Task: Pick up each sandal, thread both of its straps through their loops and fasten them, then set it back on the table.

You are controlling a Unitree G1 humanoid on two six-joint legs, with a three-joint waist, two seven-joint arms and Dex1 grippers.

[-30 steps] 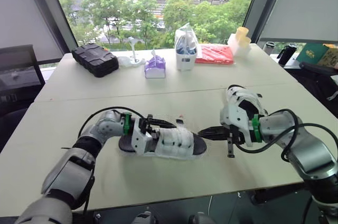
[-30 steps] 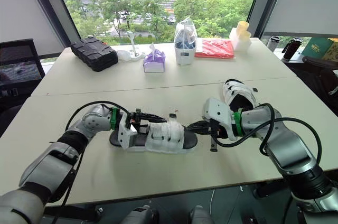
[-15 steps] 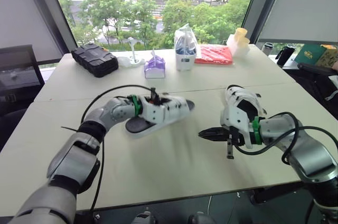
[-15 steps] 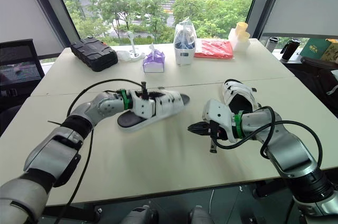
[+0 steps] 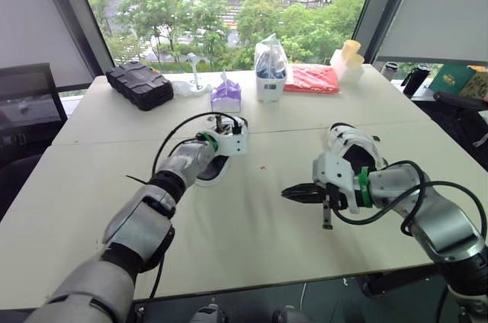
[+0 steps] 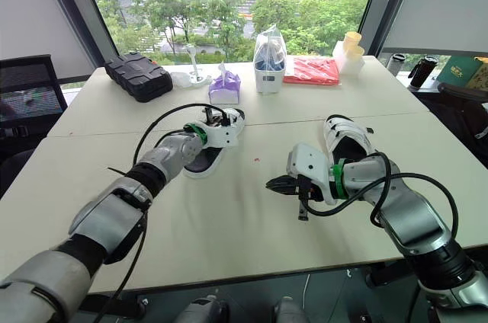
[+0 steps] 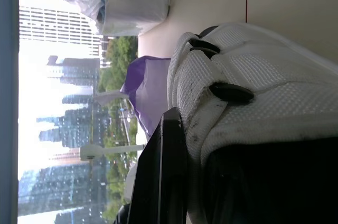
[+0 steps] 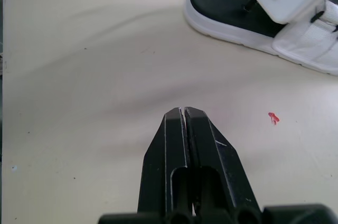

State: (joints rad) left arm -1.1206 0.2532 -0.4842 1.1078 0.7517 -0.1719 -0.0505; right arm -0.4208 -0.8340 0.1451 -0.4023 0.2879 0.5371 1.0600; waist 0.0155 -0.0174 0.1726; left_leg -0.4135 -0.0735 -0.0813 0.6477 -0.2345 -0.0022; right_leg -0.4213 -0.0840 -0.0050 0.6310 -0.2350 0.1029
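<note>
Sandals number two, grippers two; the first sandal is left of the table's middle, long axis slanting from near-left to far-right, strapped end away from the robot (bare black footbed nearer); the left gripper is clamped on that strapped end; the second sandal lies to the right, lengthwise near-to-far, just behind the right gripper, whose fingers are pressed together on nothing, apart from the first sandal.
</note>
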